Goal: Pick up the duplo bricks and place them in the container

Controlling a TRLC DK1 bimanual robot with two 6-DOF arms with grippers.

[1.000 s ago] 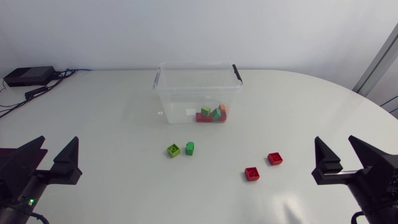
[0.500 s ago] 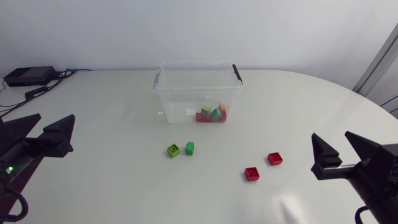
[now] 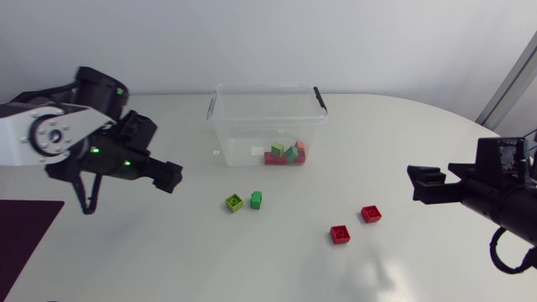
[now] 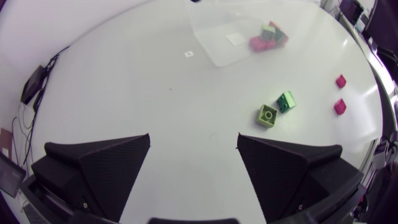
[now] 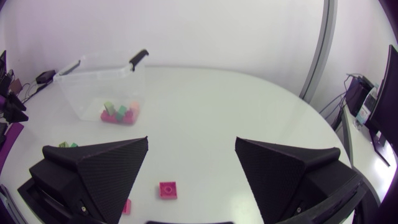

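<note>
**Operator:** Report claw state.

**Arm:** My left claw [image 4: 193, 135] is standing wide apart and gripping nothing. My right claw [image 5: 191, 139] is likewise gaping and empty. In the head view the left one is hovering left of centre, and the right one is sitting at the right edge, mid-height.

**Operator:** What is lying nearest each?

**Arm:** Ahead of the left claw, a lime brick [image 4: 267, 115] and a green brick [image 4: 286, 101] are sitting just beside each other, just below centre in the head view. I cannot tell whether they are touching. An upper red brick [image 3: 371, 213] and a lower red brick [image 3: 340, 234] are lying lower right of centre, near but apart. The container [image 3: 220, 138] is standing open at upper centre, with several stored bricks [image 3: 285, 153] resting inside at its right.

**Operator:** Procedure for the step in hand?

**Arm:** I am judging this an approach.
1. Take the lime brick first, as it is lying on the left arm's side.
2. Descend vertically, with the fingers straddling two free opposite faces.
3. Avoid nudging the green neighbour.
4. Close only when both fingers are level with the sides.

The right claw is suiting the red pair.
</note>
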